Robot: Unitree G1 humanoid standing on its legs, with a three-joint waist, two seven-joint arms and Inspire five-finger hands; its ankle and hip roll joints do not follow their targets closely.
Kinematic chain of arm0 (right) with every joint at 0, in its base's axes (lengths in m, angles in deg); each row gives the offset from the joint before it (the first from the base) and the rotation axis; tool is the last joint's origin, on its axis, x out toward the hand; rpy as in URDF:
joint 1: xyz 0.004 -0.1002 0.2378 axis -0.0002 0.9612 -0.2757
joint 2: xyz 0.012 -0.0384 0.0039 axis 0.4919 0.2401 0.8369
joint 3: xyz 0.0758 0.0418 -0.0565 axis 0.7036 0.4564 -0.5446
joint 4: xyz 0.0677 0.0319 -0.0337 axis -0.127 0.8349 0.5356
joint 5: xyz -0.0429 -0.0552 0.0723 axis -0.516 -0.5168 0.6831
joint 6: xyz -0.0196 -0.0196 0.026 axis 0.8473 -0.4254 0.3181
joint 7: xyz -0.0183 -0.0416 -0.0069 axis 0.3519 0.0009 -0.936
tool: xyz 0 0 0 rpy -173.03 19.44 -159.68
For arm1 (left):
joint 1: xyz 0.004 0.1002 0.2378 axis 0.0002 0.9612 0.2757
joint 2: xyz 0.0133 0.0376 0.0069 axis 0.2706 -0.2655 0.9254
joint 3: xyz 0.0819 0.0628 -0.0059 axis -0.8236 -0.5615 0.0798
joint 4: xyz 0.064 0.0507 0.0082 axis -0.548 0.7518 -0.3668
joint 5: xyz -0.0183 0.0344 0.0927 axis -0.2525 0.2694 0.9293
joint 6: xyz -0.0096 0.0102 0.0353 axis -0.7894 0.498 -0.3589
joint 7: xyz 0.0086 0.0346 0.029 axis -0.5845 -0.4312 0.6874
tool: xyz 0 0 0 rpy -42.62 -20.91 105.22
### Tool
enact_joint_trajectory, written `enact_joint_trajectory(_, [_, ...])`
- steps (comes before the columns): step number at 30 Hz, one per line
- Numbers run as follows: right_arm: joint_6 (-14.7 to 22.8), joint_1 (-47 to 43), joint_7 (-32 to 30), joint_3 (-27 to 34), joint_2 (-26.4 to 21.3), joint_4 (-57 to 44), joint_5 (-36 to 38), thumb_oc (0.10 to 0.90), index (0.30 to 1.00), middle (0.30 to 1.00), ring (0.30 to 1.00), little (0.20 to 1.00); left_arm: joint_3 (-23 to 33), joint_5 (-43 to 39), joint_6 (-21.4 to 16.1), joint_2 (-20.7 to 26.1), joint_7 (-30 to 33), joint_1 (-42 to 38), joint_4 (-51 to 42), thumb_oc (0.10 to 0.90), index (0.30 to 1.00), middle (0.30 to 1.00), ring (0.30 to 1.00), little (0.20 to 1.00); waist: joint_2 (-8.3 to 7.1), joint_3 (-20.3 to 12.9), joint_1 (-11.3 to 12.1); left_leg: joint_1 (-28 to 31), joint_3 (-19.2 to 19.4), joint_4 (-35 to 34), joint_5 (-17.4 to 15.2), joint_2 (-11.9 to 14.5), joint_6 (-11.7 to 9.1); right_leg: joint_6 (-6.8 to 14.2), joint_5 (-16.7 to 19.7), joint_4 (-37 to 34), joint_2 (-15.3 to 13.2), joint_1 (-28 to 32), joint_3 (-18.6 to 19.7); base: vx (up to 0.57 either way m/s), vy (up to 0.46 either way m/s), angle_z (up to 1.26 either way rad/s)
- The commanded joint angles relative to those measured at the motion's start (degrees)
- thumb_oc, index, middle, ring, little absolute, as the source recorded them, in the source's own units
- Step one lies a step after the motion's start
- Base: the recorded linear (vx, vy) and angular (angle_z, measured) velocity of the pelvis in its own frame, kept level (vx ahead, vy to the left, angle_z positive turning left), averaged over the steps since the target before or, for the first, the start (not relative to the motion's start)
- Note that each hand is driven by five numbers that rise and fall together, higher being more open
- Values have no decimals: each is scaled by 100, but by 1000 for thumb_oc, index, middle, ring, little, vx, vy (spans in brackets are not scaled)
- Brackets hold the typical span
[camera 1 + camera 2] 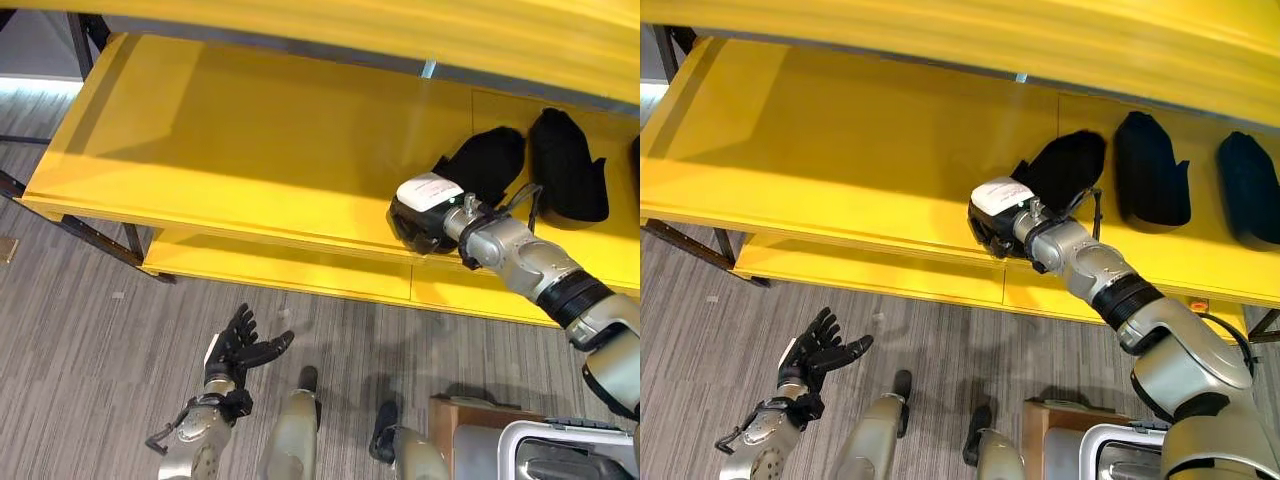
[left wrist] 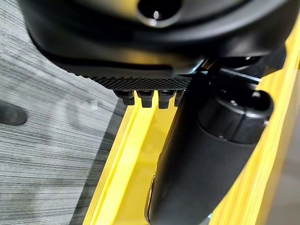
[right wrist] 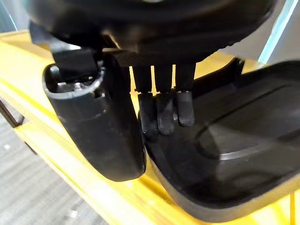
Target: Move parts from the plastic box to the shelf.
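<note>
While the left hand (image 1: 240, 350) hangs open over the floor, the right hand (image 1: 998, 222) grips the near end of a black part (image 1: 1065, 168) lying on the yellow shelf (image 1: 230, 140), left of two more parts (image 1: 1150, 170).

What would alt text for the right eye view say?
A right robot hand rests on a black part at the front edge of a yellow shelf, beside two more black parts. The left robot hand hangs open above grey floor.

Three black parts (image 1: 1151, 170) — one shelf (image 1: 840, 150)
</note>
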Motion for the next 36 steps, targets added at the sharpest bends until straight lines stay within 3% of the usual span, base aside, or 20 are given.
enact_joint_trajectory(1, [49, -426, -46, -226, -31, 72, -233, 400, 300, 300, 300, 300, -106, -151, -513, 213, -106, -59, -495, 900, 1000, 1000, 1000, 1000, -44, -201, 142, -149, -392, 581, -470, 471, -350, 209, -97, 656, -570, -202, -74, -10, -13, -4])
enact_joint_trajectory(8, [144, -756, -10, -480, -10, -74, -345, 400, 300, 300, 300, 300, -114, -200, -516, 239, -125, -93, -470, 900, 1000, 1000, 1000, 1000, -36, -210, 192, -254, -483, 920, -684, 449, -304, 171, -278, 990, -608, -291, -77, 2, -5, 2])
enact_joint_trajectory(19, [316, -1386, 53, -865, -136, -374, -275, 400, 300, 300, 300, 300, -125, -280, -525, 370, -188, -100, -431, 900, 1000, 1000, 1000, 1000, -109, -237, 334, -342, -585, 908, -655, 356, -287, 165, -301, 986, -642, -256, -179, 4, -9, 8])
enact_joint_trajectory(36, [535, -2508, -4, -1518, -821, -722, -30, 400, 300, 300, 300, 300, -103, -330, -523, 543, -303, -63, -481, 900, 1000, 1000, 1000, 1000, -112, -263, 399, -470, -673, 1019, -665, 346, -290, 131, -388, 1135, -630, -343, -213, 4, -4, 1])
